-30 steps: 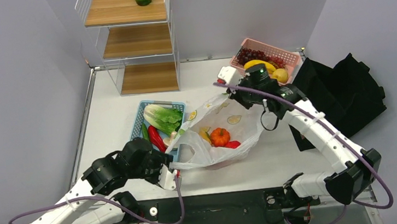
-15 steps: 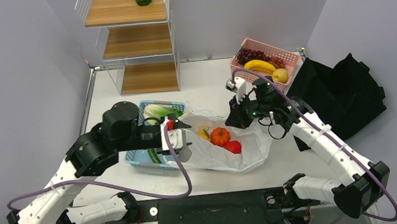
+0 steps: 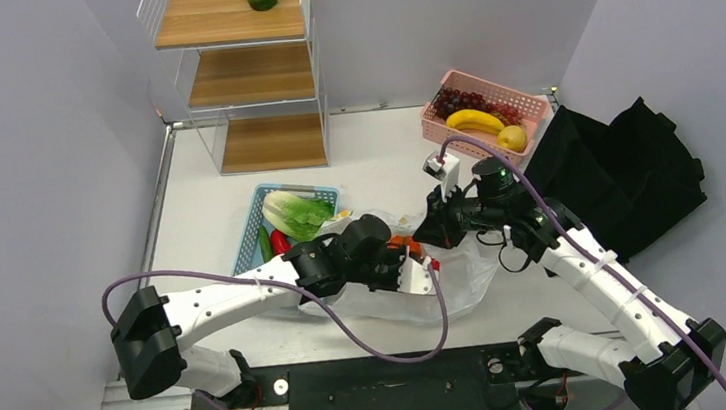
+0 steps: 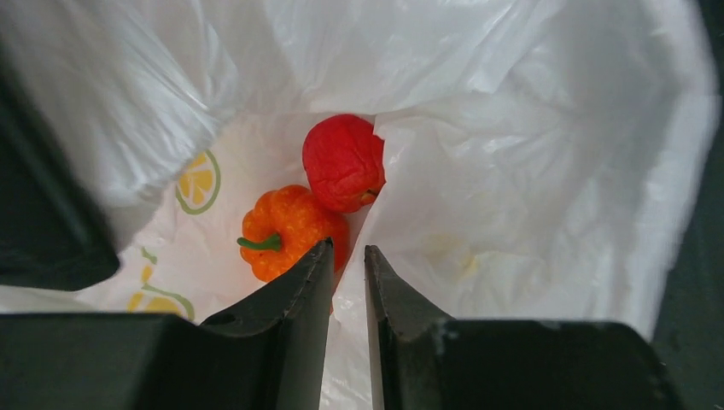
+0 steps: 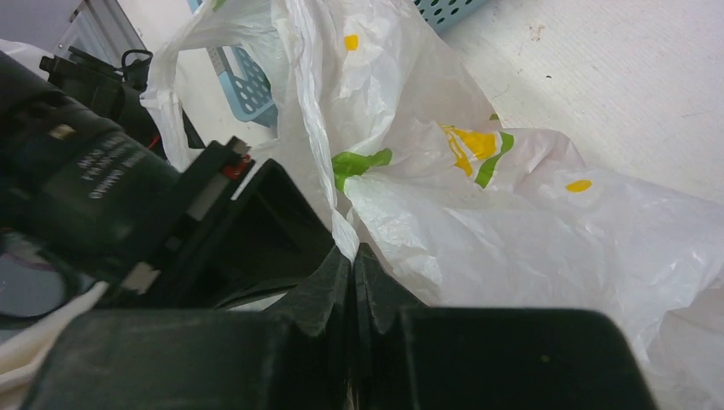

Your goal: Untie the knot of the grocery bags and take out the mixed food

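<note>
The grocery bag (image 3: 462, 281) lies open in the middle of the table, white film printed with yellow citrus slices. Inside it, the left wrist view shows a small orange pumpkin (image 4: 282, 229) with a green stem and a red apple (image 4: 343, 162) touching it. My left gripper (image 4: 348, 248) is inside the bag's mouth, just short of the pumpkin. Its jaws stand a narrow gap apart, with only bag film (image 4: 529, 171) showing behind the gap. From above, the left gripper (image 3: 409, 261) hides most of the pumpkin (image 3: 402, 242). My right gripper (image 5: 352, 252) is shut on the bag's rim (image 5: 324, 162) and holds it up at the far side (image 3: 434, 230).
A blue basket (image 3: 269, 192) with lettuce (image 3: 296, 211) stands left of the bag. A pink basket (image 3: 530, 103) with a banana and grapes is at the back right. A black tote (image 3: 627, 170) lies on the right. A wire shelf rack (image 3: 246, 76) stands at the back left.
My left arm swung from the near left across to the bag and pushed its gripper into the bag's mouth; its jaws opened, then narrowed. The right gripper kept its pinch and drew nearer.
</note>
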Tool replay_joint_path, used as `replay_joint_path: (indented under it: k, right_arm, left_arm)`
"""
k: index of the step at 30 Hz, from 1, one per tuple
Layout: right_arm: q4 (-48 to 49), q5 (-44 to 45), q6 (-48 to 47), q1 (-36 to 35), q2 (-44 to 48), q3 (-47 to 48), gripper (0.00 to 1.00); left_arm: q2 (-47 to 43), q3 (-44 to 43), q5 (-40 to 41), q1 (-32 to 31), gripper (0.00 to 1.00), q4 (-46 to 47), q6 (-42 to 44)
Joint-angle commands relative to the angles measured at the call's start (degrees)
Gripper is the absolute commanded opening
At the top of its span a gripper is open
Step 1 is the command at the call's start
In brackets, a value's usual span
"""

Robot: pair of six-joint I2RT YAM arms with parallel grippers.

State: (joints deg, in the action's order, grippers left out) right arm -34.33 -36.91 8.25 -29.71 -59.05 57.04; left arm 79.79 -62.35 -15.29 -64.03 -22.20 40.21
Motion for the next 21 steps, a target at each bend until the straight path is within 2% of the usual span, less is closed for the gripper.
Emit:
replay_joint_path:
  k: [1, 3, 4, 6, 8, 10, 15, 21]
  right_arm:
    - [3.61, -1.03, 1.41, 0.17, 1.39, -0.85, 0.0]
    - [3.76, 0.06, 1.83, 0.62, 1.65, -1.16, 0.0]
    - [3.88, 0.47, 2.06, 1.15, 1.68, -1.15, 0.0]
    - [4.44, 1.24, 3.48, 2.71, 1.44, -0.87, 0.0]
    - [5.42, 0.18, 5.71, 4.99, 0.96, -0.5, 0.0]
    - [5.8, -0.73, 6.79, 6.65, 0.28, -0.29, 0.0]
    - [5.84, -1.85, 6.65, 8.16, -0.4, -1.39, 0.0]
    - [7.31, -2.11, 8.26, 8.16, -1.14, -1.93, 0.0]
  left_arm:
    - [0.52, 5.11, 5.27, 0.04, 0.18, 16.68, -0.59]
    - [1.07, 8.45, 7.91, 0.39, 0.17, 25.41, -5.31]
    - [1.58, 9.91, 9.97, 0.66, 0.17, 27.14, -7.37]
    - [2.39, 11.03, 12.28, 2.04, 0.17, 30.88, -18.93]
    - [2.54, 13.0, 13.56, 3.5, 0.18, 34.94, -26.74]
    - [2.64, 15.32, 14.53, 3.4, 0.22, 38.49, -30.61]
    - [4.43, 17.67, 21.34, 2.43, 0.3, 44.49, -35.99]
    - [8.81, 16.92, 27.75, 2.5, 0.29, 48.17, -37.54]
